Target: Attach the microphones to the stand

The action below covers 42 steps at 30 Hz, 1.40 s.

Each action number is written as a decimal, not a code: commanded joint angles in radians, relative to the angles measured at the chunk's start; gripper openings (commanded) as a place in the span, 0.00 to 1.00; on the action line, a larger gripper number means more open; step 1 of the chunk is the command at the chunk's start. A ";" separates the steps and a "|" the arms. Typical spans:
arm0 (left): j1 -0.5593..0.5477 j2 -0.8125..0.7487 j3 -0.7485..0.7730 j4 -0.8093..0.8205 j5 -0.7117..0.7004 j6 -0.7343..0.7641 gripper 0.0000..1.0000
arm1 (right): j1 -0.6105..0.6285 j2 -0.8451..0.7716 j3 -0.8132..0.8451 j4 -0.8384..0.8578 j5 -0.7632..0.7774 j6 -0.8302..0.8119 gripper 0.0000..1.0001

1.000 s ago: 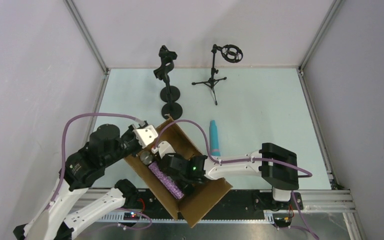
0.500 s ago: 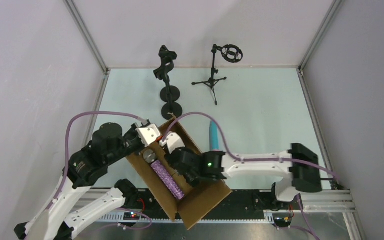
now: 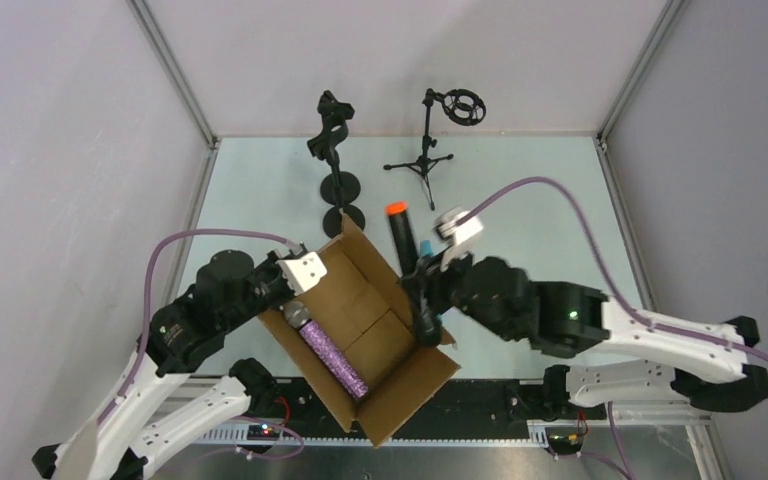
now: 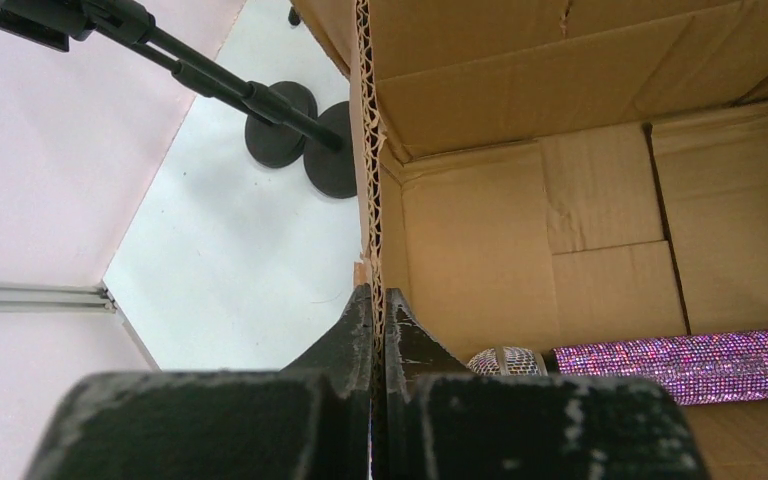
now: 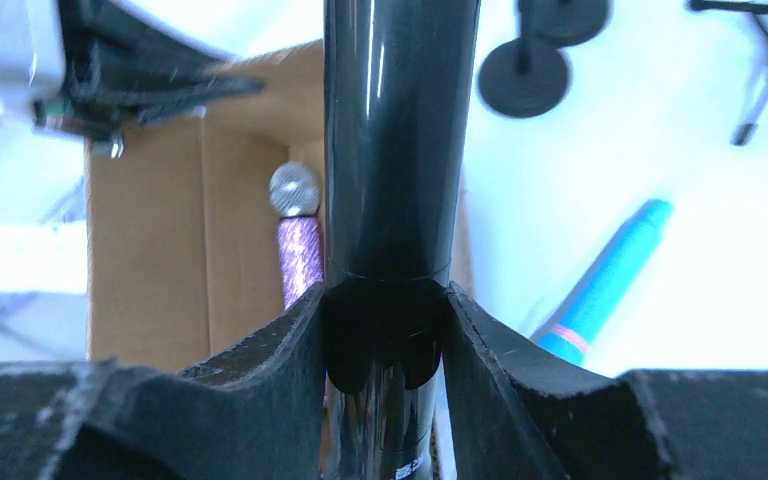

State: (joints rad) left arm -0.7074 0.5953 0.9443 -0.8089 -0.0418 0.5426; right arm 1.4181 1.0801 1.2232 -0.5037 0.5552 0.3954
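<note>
Readable markings: the only writing is a patch of small pale print low on the barrel of the black microphone [image 5: 400,150], too small to read in the right wrist view. My right gripper [image 5: 385,310] is clamped on this barrel, one finger on each side and both pads pressed against it. In the top view the microphone's orange-red end [image 3: 394,208] points toward 12 o'clock, and the barrel crosses the 2 o'clock wall of the cardboard box [image 3: 410,395]. My left gripper [image 4: 372,305] is closed on the box's 10 o'clock wall, with only the corrugated edge between the fingers. The purple microphone [image 3: 330,355] lies flat on the box floor, its silver mesh head [image 3: 295,315] toward 10 o'clock and near my left fingers. The turquoise microphone [image 5: 610,270] lies on the table [image 3: 540,200] just at 3 o'clock of the box, mostly hidden behind my right gripper in the top view. Two round-base stands [image 3: 332,150] and a tripod stand [image 3: 425,150] are at the table's 12 o'clock edge, well apart from all three microphones.
</note>
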 commanded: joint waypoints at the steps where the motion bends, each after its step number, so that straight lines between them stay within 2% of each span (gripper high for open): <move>1: -0.007 0.000 0.003 -0.020 0.048 0.000 0.00 | -0.113 -0.089 0.018 -0.085 0.020 0.084 0.00; 3: -0.007 -0.002 0.007 -0.020 0.049 0.003 0.00 | -0.209 -0.090 0.017 -0.157 -0.028 0.126 0.00; 7: -0.007 -0.021 0.001 -0.021 0.051 0.021 0.00 | -0.294 -0.066 -0.022 -0.289 -0.037 0.195 0.00; 15: -0.007 -0.044 0.004 -0.022 0.057 0.020 0.00 | -0.470 -0.122 -0.193 -0.253 -0.176 0.236 0.00; 21: -0.007 -0.054 0.001 -0.022 0.056 0.029 0.00 | -0.617 -0.122 -0.207 -0.274 -0.257 0.196 0.00; 26: -0.007 -0.061 -0.003 -0.022 0.063 0.024 0.00 | -0.691 -0.051 -0.260 -0.272 -0.301 0.186 0.00; 34: -0.007 -0.054 0.009 -0.021 0.075 0.012 0.00 | -0.838 0.159 -0.341 -0.110 -0.392 0.095 0.00; 36: -0.007 -0.050 0.017 -0.021 0.079 0.010 0.00 | -0.844 0.207 -0.340 -0.044 -0.410 0.080 0.00; 42: -0.006 -0.052 0.029 -0.021 0.084 0.006 0.00 | -0.859 0.355 -0.309 0.014 -0.460 0.061 0.00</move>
State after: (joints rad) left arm -0.7074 0.5449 0.9443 -0.8234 -0.0227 0.5575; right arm 0.5640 1.3777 0.8696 -0.5858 0.1425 0.4934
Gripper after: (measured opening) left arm 0.033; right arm 0.448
